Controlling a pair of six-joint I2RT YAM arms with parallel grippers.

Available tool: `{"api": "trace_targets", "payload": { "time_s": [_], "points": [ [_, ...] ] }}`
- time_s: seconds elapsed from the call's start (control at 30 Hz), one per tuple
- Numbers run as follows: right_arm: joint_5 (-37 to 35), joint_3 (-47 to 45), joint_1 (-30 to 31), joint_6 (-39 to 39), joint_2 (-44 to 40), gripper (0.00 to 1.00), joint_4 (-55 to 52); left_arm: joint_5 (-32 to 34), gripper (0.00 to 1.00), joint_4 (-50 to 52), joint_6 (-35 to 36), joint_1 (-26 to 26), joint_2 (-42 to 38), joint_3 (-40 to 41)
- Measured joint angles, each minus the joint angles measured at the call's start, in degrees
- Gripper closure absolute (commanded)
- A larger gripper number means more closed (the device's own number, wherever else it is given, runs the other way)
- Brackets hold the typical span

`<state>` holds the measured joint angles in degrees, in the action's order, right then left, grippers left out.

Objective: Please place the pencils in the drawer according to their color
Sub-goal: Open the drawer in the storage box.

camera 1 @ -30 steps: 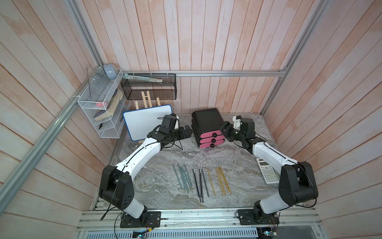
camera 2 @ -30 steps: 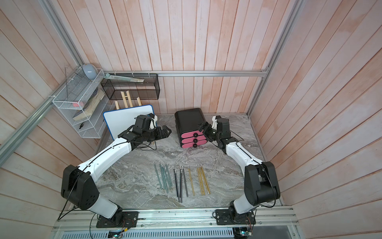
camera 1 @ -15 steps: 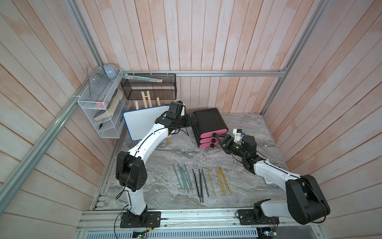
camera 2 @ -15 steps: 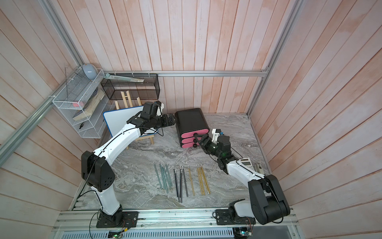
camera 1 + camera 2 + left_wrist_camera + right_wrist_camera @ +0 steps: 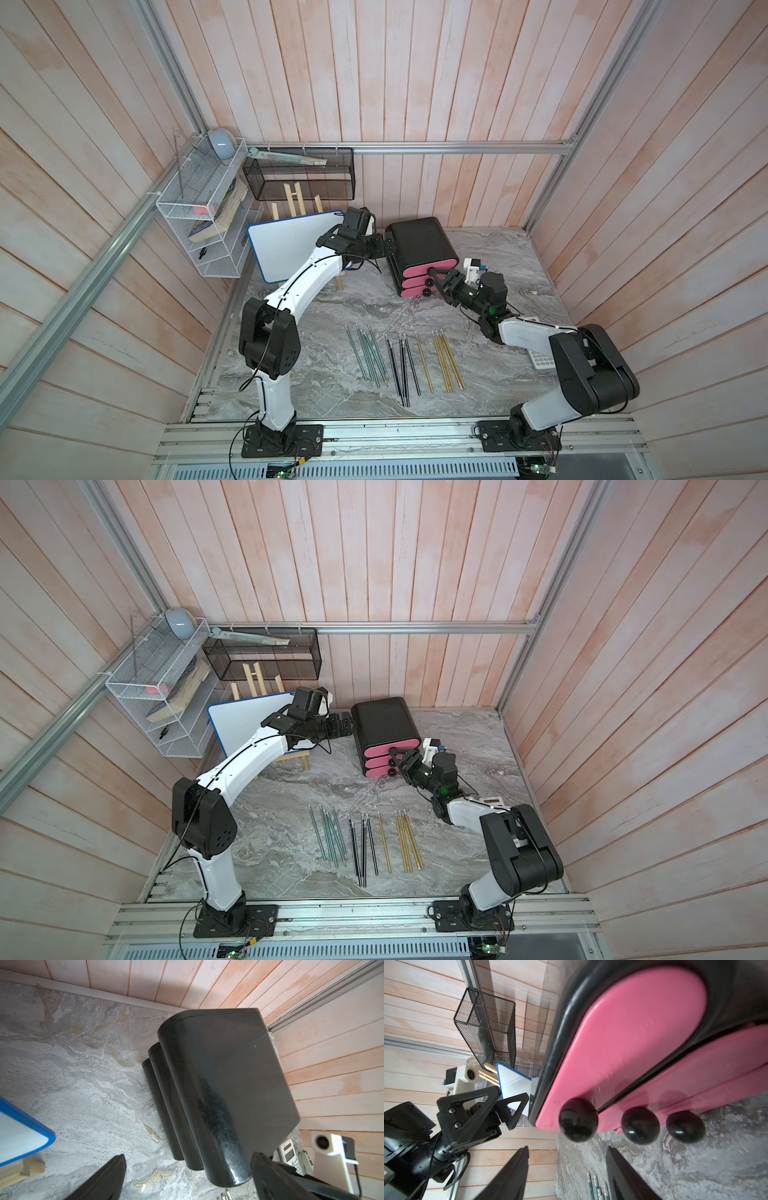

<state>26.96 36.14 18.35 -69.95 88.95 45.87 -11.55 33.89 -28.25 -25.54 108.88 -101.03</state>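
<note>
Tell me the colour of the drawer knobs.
The knobs are glossy black, clearest in the right wrist view.

In my right wrist view the drawer runs off the edge, my right end effector shows only its fingers, and the pencils are cut short. In a top view my right arm hides part of the calculator.

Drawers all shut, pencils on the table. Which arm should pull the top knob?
Right. The right tool is open, lined up just short of the top knob on the drawer. The left tool, open, sits at the back corner of the cabinet, away from the knobs; better for bracing.
</note>
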Motion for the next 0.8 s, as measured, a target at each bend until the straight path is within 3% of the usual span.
{"api": "trace_targets", "payload": {
  "time_s": [0.3, 0.6, 0.8],
  "points": [
    [0.44, 2.84, -0.28, -1.46, 5.22, 0.52, 2.99, 0.00, 0.00, 0.00, 0.00, 0.02, 0.76, -0.02],
    [2.01, 3.61, -0.83, -2.32, 6.91, 0.76, 4.09, -0.02, 0.00, -0.02, -0.02, 0.00, 2.29, -0.57],
    [2.54, 2.05, -0.92, -2.47, 6.01, 0.81, 4.94, -0.07, 0.00, -0.13, -0.09, 0.00, 3.67, -1.07]
  ]
}}
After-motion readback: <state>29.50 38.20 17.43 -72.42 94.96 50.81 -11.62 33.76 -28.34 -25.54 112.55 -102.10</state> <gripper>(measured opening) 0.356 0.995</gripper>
